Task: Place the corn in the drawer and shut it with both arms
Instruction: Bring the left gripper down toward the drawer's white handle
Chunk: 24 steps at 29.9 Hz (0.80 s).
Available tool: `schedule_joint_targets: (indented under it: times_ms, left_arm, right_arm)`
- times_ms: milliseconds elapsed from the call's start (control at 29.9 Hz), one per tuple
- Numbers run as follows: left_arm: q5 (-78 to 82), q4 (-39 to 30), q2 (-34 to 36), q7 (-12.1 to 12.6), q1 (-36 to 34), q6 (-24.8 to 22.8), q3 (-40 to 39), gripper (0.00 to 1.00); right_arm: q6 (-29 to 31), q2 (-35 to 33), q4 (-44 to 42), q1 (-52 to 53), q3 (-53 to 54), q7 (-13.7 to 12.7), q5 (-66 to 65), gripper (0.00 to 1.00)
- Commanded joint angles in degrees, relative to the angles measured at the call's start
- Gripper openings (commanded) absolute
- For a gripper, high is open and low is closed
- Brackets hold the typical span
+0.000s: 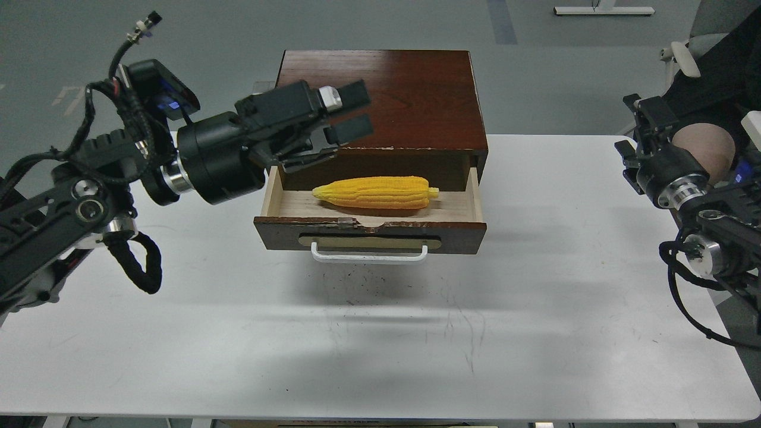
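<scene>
The yellow corn [376,192] lies lengthwise inside the open drawer [368,233] of the dark reddish-brown wooden box [410,95]. The drawer is pulled out, and its white bar handle [368,257] faces me. My left gripper [352,112] is open and empty. It hovers over the box's front left corner, above and left of the corn, touching nothing. My right gripper [641,134] is off the table's right edge, far from the box. It is dark and seen at an angle, and its two fingers are open.
The box stands at the back middle of the white table [535,309]. My left arm's thick body [89,202] and its cable loop hang over the table's left side. A person's knee [707,145] and a chair lie behind my right arm.
</scene>
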Motion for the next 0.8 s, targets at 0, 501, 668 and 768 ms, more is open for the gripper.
schedule_joint_targets:
  times_ms: [0, 501, 668, 768]
  left_arm:
    - [4.6, -0.7, -2.9, 0.1, 2.5, 0.0, 2.1, 0.38]
    - [9.2, 0.0, -2.6, 7.0, 15.2, 0.0, 5.1, 0.00]
    - [11.3, 1.0, -2.6, 9.1, 16.6, 0.0, 5.3, 0.00]
    - [13.7, 1.8, -2.7, 10.2, 17.0, 0.0, 5.3, 0.00]
  right_arm:
    - [0.0, 0.0, -0.1, -1.0, 0.1, 0.0, 0.0, 1.00]
    - [-0.2, 0.9, -0.2, -1.4, 0.0, 0.0, -0.1, 1.00]
    - [-0.2, 0.9, -0.2, -1.5, 0.0, 0.0, 0.0, 1.00]
    - [-0.2, 0.9, -0.2, -1.5, 0.0, 0.0, 0.0, 1.00]
